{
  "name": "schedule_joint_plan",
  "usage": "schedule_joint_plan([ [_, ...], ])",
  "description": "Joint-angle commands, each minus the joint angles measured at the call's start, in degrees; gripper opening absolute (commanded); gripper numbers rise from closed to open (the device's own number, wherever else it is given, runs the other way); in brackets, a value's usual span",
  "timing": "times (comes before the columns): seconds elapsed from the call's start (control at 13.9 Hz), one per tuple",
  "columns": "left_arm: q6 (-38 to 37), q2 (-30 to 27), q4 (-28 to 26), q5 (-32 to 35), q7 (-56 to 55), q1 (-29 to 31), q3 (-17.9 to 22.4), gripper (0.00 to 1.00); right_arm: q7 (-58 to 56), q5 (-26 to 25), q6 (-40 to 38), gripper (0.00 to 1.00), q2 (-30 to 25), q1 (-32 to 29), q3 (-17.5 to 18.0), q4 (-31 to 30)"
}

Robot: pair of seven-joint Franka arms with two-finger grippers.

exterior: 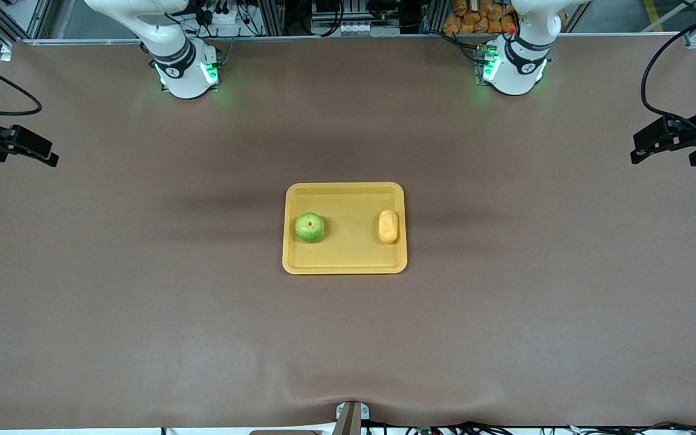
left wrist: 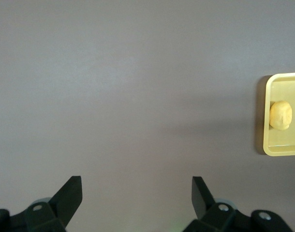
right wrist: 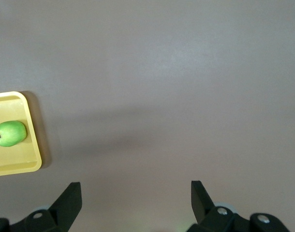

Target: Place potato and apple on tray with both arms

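The yellow-orange tray [exterior: 345, 267] lies in the middle of the brown table. On it the green apple [exterior: 310, 228] sits toward the right arm's end and the potato [exterior: 388, 226] toward the left arm's end, apart from each other. My left gripper [exterior: 662, 158] hangs open and empty over the table's edge at the left arm's end. My right gripper [exterior: 25, 156] hangs open and empty over the edge at the right arm's end. The left wrist view shows its open gripper [left wrist: 137, 186] over bare mat, with the potato [left wrist: 280, 115] on the tray [left wrist: 283, 151]. The right gripper [right wrist: 136, 191] is also over bare mat, with the apple [right wrist: 9, 133] on the tray [right wrist: 12, 166].
Both arm bases [exterior: 188, 72] [exterior: 514, 69] stand at the table edge farthest from the front camera. A black cable [exterior: 656, 78] loops near the left gripper. A small mount [exterior: 348, 417] sits at the table edge nearest the front camera.
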Motion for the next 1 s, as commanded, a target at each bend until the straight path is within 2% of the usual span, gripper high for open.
schedule_joint_plan([
  [0.0, -0.8, -0.6, 0.2, -1.0, 0.0, 0.2, -0.2, 1.00, 0.1, 0.4, -0.8, 1.00, 0.8, -0.2, 0.0, 2.8],
  [0.93, -0.8, -0.5, 0.3, -0.2, 0.0, 0.7, 0.1, 1.00, 0.4, 0.7, -0.9, 1.00, 2.0, -0.6, -0.1, 3.0],
])
